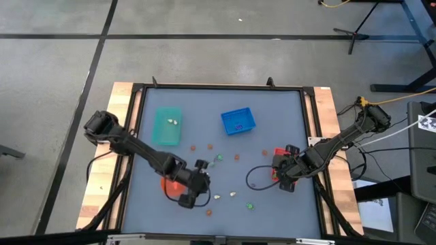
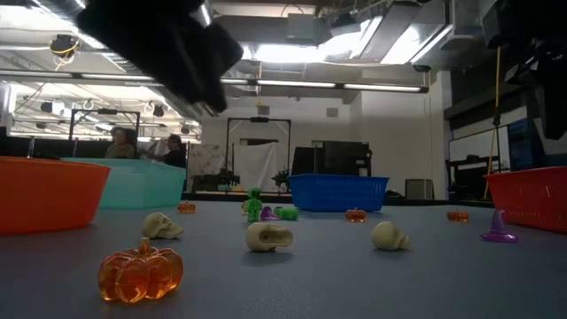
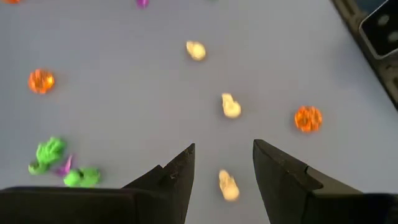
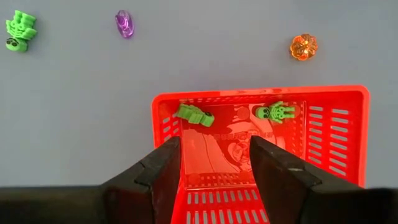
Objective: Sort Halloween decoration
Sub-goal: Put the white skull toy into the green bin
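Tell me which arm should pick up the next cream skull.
Left. Its open hand hovers right over a cream skull, with two more just ahead. The right hand is open over the red tray, which holds green figures, away from the skulls.

On the bench (image 1: 272, 109), one tray (image 1: 167, 126) sits rear left with another tray (image 1: 238, 121) to its right. A third tray (image 4: 261, 143), holding two trinkets (image 4: 193, 114), lies at right under the right end effector (image 4: 211, 165). The bowl (image 1: 170, 186) sits front left, loose trinkets (image 1: 234, 194) scattered between.
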Motion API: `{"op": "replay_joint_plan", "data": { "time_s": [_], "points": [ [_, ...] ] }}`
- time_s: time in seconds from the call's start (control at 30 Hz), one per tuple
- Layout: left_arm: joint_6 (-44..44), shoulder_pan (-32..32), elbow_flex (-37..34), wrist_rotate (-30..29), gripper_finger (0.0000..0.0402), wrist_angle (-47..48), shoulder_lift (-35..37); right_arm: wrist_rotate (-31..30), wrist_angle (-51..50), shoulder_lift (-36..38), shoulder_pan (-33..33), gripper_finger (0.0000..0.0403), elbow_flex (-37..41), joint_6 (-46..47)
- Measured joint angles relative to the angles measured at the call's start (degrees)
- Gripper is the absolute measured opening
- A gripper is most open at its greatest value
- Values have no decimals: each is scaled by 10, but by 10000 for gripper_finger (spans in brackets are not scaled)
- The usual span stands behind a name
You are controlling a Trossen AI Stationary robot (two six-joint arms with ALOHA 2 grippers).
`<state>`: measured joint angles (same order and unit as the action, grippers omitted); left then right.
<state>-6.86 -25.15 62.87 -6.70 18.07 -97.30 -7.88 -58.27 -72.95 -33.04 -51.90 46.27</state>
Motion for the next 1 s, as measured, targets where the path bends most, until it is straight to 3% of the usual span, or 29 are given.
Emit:
{"op": "replay_joint_plan", "data": {
  "time_s": [0.5,1.0],
  "points": [
    [-33,-11,0,-14,147,17,-61,0,18,0,0,189,0,0],
    [-33,-11,0,17,147,20,-107,0,18,0,0,189,0,0]
  ]
}}
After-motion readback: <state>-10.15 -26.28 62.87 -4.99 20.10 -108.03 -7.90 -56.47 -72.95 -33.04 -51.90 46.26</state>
